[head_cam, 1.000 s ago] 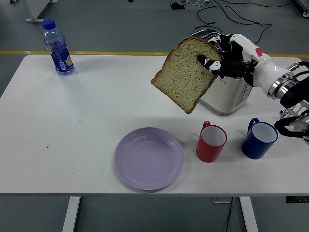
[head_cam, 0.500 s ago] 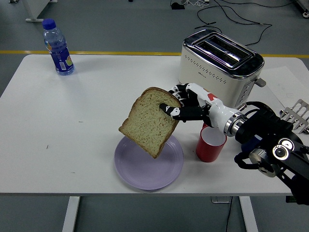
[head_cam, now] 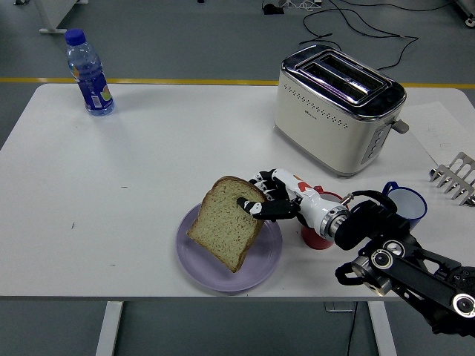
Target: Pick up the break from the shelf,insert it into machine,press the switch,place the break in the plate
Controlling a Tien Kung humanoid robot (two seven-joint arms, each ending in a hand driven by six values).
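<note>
Right robot hand (head_cam: pixel 256 202) has lowered, fingers pinching the bread slice (head_cam: pixel 225 231) over the purple plate (head_cam: pixel 269 259); white counter (head_cam: pixel 148 163), grey floor beyond.

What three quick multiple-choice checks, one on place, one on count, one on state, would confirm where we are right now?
1. Where is the brown slice of bread?
A. In the toaster slot
B. Over the round lilac plate
C. Beside the bottle

2. How many mugs stand on the white table?
A. One
B. Two
C. Three

3. What is the right hand doing?
A. Gripping the bread
B. Resting open
C. Pressing the switch

Key: 1 B, the slice hangs tilted above the plate, its lower edge at the plate. 2 B, a red mug and a blue mug. 3 A, the fingers pinch the slice's upper edge.
</note>
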